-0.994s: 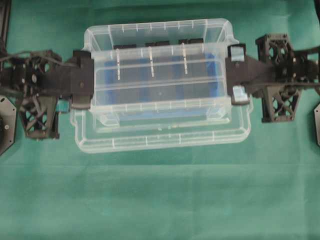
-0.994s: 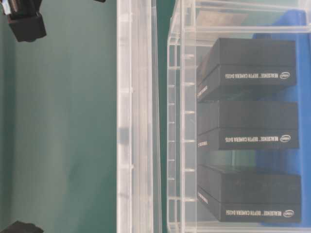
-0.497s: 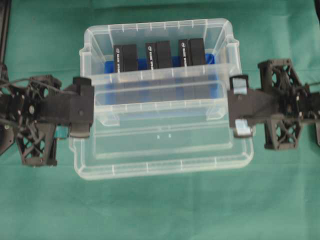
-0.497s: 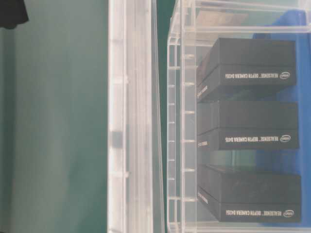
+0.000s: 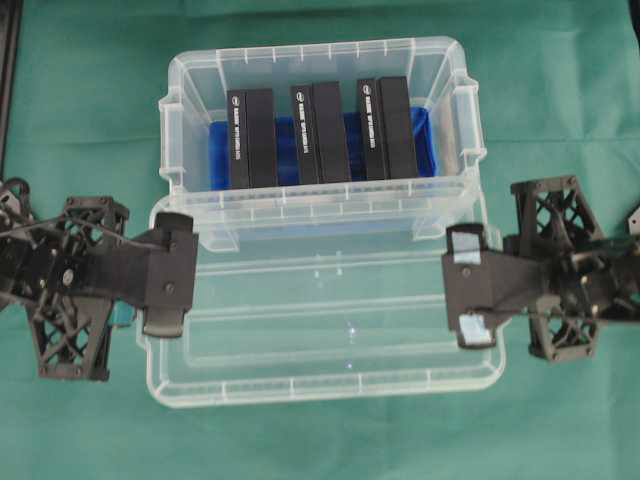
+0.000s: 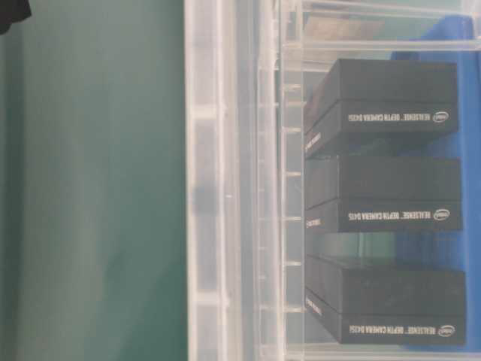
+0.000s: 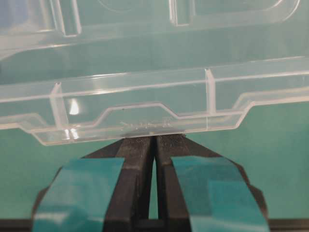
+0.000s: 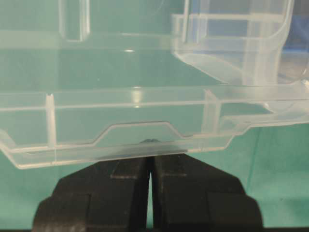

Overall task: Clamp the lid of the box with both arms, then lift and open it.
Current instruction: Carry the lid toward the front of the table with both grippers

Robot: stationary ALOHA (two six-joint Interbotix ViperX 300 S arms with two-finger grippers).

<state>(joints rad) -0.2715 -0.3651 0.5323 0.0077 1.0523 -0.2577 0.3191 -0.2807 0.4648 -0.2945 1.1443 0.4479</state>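
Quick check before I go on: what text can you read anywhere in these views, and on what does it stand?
"REALSENSE DEPTH CAMERA D435" with an oval logo: on the side of each of the three black blocks in the box, table-level view.
White print on the blocks' tops, overhead view: too blurred.
Lid, left gripper, right gripper: none.

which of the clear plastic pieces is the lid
Start at the deep clear box holding three black blocks on the green cloth. The lid is the flat ribbed panel just in front of it, pinched at both ends by black fingers.
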